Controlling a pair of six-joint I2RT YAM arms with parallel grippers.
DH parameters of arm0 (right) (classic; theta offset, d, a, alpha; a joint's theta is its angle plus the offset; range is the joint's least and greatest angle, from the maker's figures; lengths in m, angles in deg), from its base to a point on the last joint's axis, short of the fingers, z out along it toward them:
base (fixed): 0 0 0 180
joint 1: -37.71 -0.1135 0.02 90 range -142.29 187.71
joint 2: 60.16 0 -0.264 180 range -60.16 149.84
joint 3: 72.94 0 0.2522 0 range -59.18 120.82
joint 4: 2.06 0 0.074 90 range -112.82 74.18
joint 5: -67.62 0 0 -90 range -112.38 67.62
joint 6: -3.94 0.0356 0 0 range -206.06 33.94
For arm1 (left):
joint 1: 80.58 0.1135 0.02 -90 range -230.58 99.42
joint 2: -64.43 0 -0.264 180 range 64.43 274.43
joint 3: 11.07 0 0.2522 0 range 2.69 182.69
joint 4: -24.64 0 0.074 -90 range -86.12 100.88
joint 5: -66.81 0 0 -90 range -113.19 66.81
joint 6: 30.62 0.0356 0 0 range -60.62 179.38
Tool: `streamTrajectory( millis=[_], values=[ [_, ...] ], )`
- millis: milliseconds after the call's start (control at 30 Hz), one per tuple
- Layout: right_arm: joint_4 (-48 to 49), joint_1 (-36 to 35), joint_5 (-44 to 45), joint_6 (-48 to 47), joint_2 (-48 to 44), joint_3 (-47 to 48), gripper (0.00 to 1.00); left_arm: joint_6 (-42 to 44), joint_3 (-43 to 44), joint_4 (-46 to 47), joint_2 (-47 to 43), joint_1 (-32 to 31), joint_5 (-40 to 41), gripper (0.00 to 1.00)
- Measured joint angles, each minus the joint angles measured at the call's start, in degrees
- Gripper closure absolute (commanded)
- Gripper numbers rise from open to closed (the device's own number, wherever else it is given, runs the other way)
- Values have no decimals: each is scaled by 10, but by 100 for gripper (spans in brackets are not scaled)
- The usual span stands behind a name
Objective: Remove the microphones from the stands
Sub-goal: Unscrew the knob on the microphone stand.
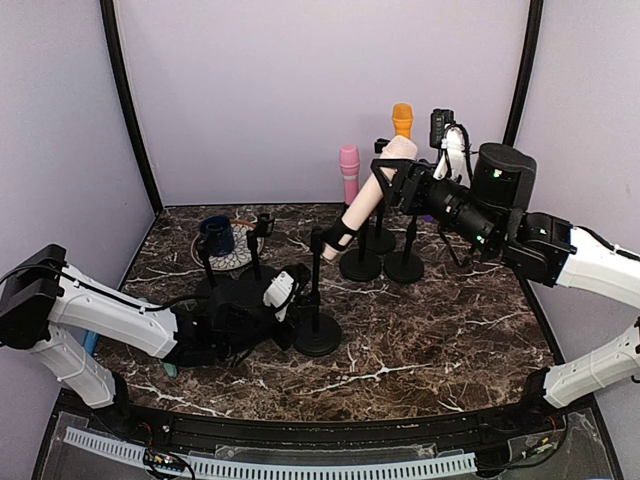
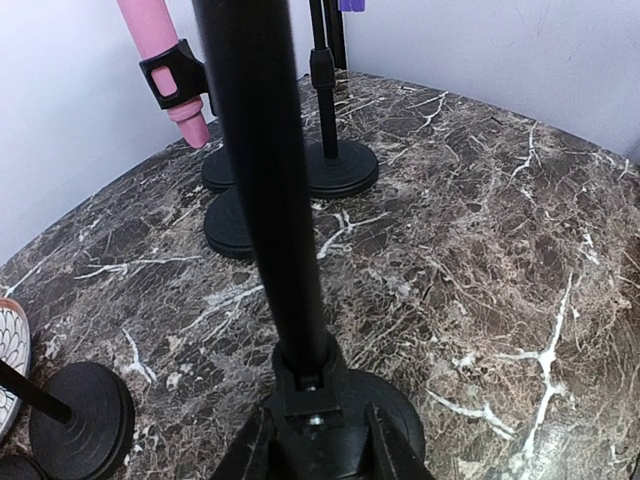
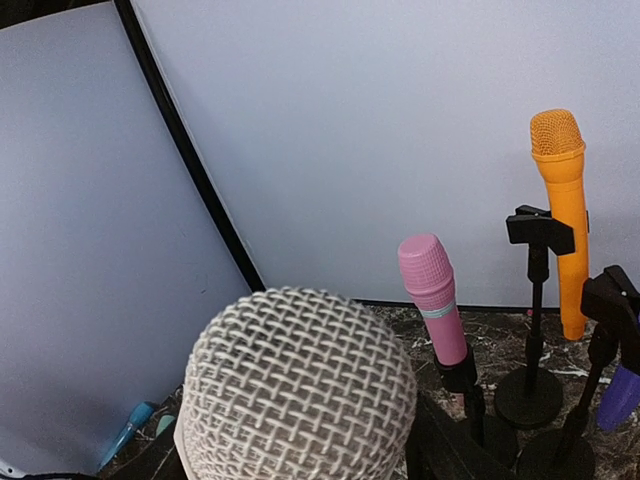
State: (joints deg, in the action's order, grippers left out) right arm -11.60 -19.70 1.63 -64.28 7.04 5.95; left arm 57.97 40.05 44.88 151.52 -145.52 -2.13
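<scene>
Here, lilac walls (image 1: 300,90) enclose marble table (image 1: 450,330) bearing stand (image 1: 317,337).

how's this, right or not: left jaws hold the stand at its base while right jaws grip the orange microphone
Wrong colour: the right jaws grip the beige microphone; the orange microphone stands untouched behind, per the top external view. The rest holds.

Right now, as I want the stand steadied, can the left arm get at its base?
Likely yes: the left hand grips the stand just above its base, with nothing in between.
</scene>
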Motion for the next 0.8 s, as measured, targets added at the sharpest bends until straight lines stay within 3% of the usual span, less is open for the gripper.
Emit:
streamTrajectory(
  millis=[533,800],
  values=[
    [1,0,-19,7,1,0,43,-77,-30,35,-13,17,-64,92],
    [0,0,-25,6,1,0,43,-156,-49,51,-25,37,-120,92]
  ],
)
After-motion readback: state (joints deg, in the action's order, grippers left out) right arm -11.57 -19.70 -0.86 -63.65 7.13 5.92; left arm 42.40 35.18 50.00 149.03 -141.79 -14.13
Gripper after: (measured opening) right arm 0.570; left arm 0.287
